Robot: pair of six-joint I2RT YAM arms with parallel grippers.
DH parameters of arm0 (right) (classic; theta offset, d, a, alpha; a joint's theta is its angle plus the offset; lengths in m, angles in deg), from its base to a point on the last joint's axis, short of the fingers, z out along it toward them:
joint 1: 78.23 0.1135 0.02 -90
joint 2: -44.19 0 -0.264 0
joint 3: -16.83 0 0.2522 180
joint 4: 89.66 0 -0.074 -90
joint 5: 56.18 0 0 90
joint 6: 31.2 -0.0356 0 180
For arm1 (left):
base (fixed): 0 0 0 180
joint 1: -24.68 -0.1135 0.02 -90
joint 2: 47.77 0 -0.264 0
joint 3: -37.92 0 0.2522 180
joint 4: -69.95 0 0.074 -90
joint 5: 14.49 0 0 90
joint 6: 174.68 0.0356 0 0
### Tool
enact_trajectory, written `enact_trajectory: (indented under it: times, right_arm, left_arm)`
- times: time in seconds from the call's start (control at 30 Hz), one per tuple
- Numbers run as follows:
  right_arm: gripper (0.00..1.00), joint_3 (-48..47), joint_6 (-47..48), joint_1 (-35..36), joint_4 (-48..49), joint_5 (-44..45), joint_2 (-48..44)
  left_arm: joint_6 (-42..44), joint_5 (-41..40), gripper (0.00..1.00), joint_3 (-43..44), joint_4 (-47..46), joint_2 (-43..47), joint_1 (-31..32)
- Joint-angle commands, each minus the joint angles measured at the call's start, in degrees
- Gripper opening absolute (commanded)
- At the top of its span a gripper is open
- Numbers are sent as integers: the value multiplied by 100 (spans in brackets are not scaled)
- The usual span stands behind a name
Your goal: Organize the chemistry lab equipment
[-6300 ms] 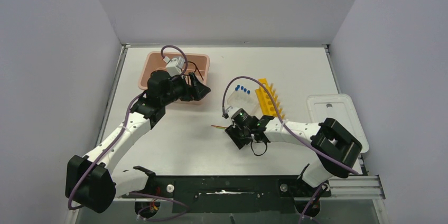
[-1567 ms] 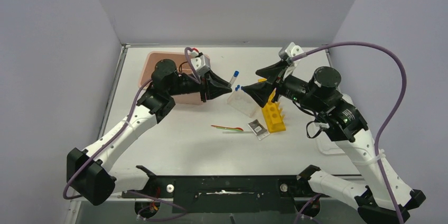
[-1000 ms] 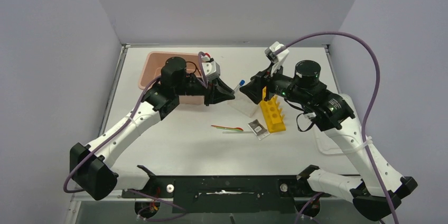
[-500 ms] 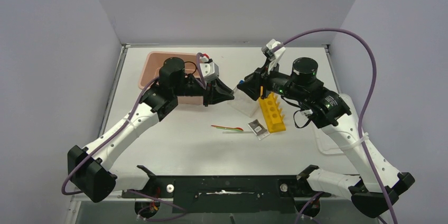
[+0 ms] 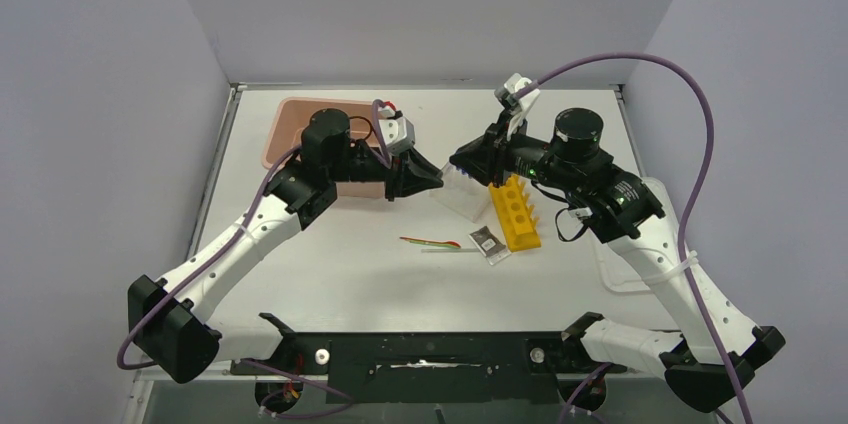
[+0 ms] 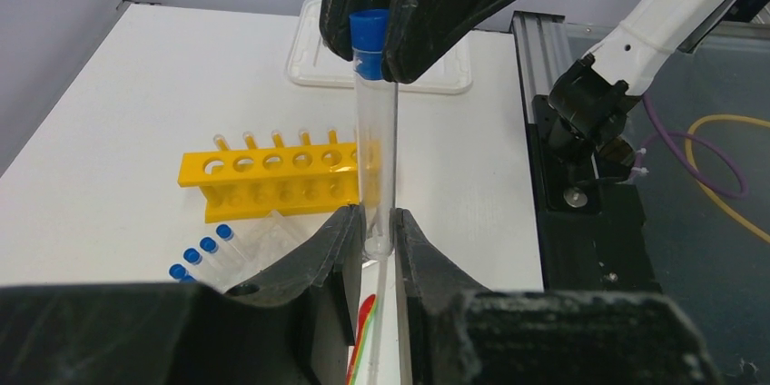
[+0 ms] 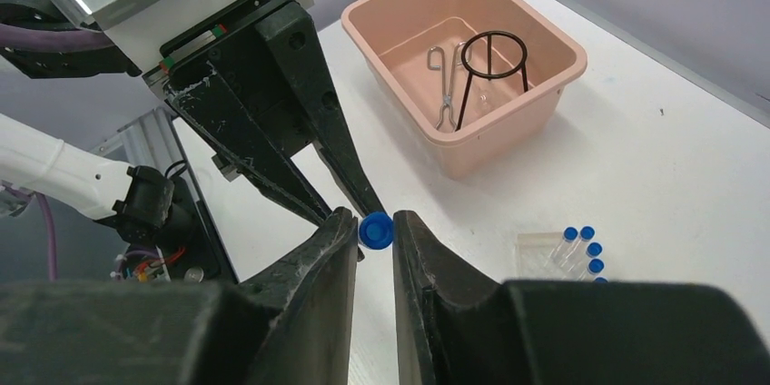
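Closing in over the last half second, the right gripper (image 7: 372, 224) now pinches the tube (image 6: 376, 153) by its blue cap (image 6: 368, 29). The left gripper (image 6: 375, 226) stays clamped on its rounded bottom. The tube hangs in the air near the clear rack (image 5: 462, 199), its long axis spanning gripper to gripper, cap toward the right arm.

no legible text, brand, number or sign in any view, small dark flat item (image 5: 487, 241) beside the yellow plastic holed rack (image 5: 513, 212) too small to read

Clear glossy plastic tube (image 6: 375, 158), smooth yellow plastic rack (image 6: 272, 190)
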Motion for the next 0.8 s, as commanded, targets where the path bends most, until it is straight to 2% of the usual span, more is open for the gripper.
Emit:
enact_trajectory:
  times: [0.0, 0.07, 0.13, 0.23, 0.33, 0.47, 0.63, 0.77]
  right_arm:
    - [17, -76, -1, -44, 410, 131, -27]
    - [16, -39, -6, -48, 464, 202, -49]
    - [15, -42, -6, -70, 489, 246, -9]
    - [14, -191, 26, -140, 378, 314, 160]
    - [14, -269, 95, -226, 374, 467, 335]
    - [12, -320, 354, -287, 157, 1276, 655]
    - [9, 152, 714, -299, 281, 2498, 954]
    - [8, 654, 925, -299, 555, 3254, 1128]
  left_arm:
    - [-101, -162, 18, -88, -284, 214, 34]
    - [-377, -439, 42, -291, -700, 308, 42]
    - [-784, -904, 59, -533, -1239, 393, 39]
    - [-1503, -1540, 71, -905, -1890, 554, 9]
    - [-2116, -2239, 73, -1273, -2127, 829, -72]
    - [-3046, -3218, 75, -1601, -1919, 1063, -376]
    - [-3797, -3721, 75, -2022, -2128, 984, -858]
    - [-4045, -3427, 75, -2044, -2209, 713, -1148]
